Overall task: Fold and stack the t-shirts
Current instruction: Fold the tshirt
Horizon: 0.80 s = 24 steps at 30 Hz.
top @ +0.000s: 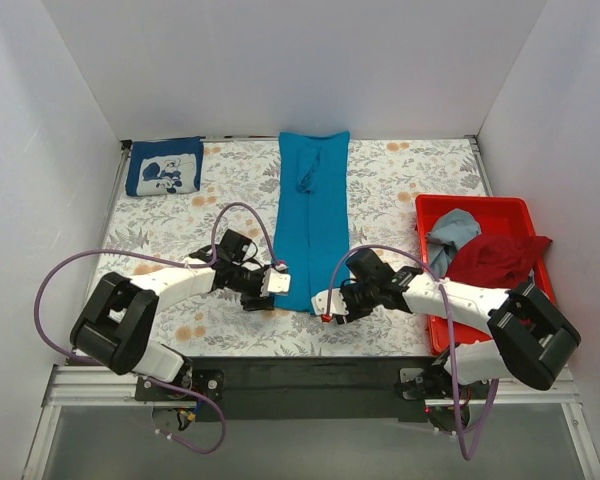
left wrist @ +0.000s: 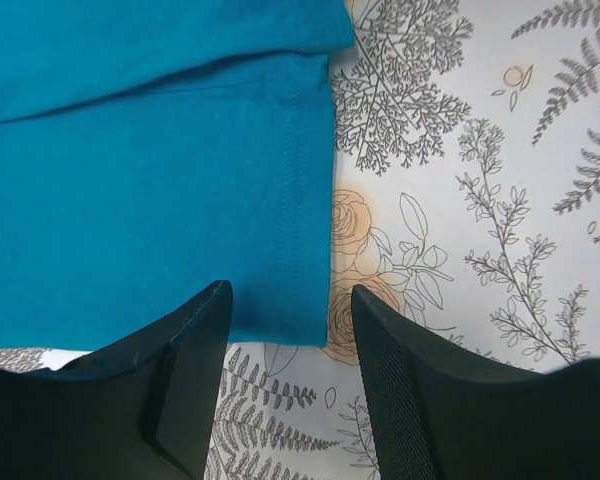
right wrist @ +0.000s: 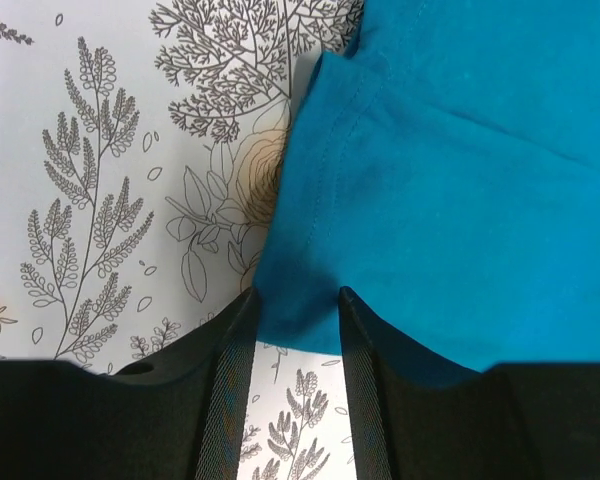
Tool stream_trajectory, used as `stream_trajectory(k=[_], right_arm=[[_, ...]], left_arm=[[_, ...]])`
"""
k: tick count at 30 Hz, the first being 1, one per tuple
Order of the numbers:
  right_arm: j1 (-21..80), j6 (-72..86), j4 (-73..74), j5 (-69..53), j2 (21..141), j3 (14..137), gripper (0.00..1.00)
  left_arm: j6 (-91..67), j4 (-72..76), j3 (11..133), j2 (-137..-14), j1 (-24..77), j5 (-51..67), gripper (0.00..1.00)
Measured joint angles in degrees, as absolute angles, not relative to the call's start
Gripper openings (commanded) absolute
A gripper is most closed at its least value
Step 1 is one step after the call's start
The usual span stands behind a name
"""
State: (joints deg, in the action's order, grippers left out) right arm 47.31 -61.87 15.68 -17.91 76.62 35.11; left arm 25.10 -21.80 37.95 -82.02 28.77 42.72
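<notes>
The teal shirt [top: 313, 215] lies as a long narrow strip down the middle of the desk [top: 400, 190], collar end far from the arms and hem end nearest them.

The right gripper [top: 323, 303] is at the shirt's near right corner. In the right wrist view the cloth fills the narrow gap from finger to finger, but it is not yet pinching that corner. The left gripper [top: 280, 283] is at the shirt's near left corner. Its fingers are spread, with the hem corner lying flat between them, not yet gripped.

Step in hand, as judged: take both hem corners and carry the hem toward the collar.

- The left gripper should close low, catching every layer.
- Both corners should rise together and travel level, keeping the hem straight.

A folded navy shirt [top: 164, 166] sits far left of the teal shirt. To its right, a red bin [top: 470, 203] holds more shirts.
</notes>
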Motion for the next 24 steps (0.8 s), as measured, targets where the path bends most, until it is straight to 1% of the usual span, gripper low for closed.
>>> stream_trajectory(k=[1,5,9,10,11,12,13,15,16,17,24], right_arm=[[47.4,-61.9,15.0,-17.7,76.8,35.1,0.47],[47.5,-62.2,13.9,-17.8,77.2,35.1,0.48],[47.7,-62.9,13.5,-18.0,77.5,35.1,0.45],[47.7,-63.1,13.5,-18.2,77.7,35.2,0.41],[47.8,-63.3,13.4,-18.3,77.8,35.3,0.37],[47.8,-63.4,13.4,-18.6,78.1,35.3,0.34],[47.8,-63.4,13.3,-18.8,78.5,35.5,0.26],[48.0,-63.5,13.2,-19.3,79.5,36.1,0.17],[48.1,-63.2,13.2,-19.3,80.0,36.5,0.07],[48.1,-63.3,13.2,-19.4,80.5,36.8,0.01],[49.8,-61.0,15.6,-18.8,79.5,37.3,0.01]], left_arm=[[25.2,-21.3,37.9,-82.9,29.0,42.3,0.49],[25.6,-19.8,37.9,-85.4,30.0,41.4,0.49],[25.7,-18.5,37.9,-86.0,30.4,41.4,0.40],[25.8,-18.3,37.9,-86.1,30.5,41.4,0.29],[25.8,-18.2,37.9,-86.2,30.5,41.4,0.25],[26.0,-17.9,37.9,-86.3,30.7,41.4,0.23],[26.1,-17.8,37.9,-86.3,30.8,41.5,0.20],[26.0,-17.5,37.9,-86.3,31.2,41.4,0.10],[25.9,-17.4,37.9,-86.3,31.5,41.2,0.06],[26.0,-17.3,37.9,-86.3,31.8,41.1,0.00],[23.4,-17.8,36.8,-82.8,34.8,40.7,0.00]])
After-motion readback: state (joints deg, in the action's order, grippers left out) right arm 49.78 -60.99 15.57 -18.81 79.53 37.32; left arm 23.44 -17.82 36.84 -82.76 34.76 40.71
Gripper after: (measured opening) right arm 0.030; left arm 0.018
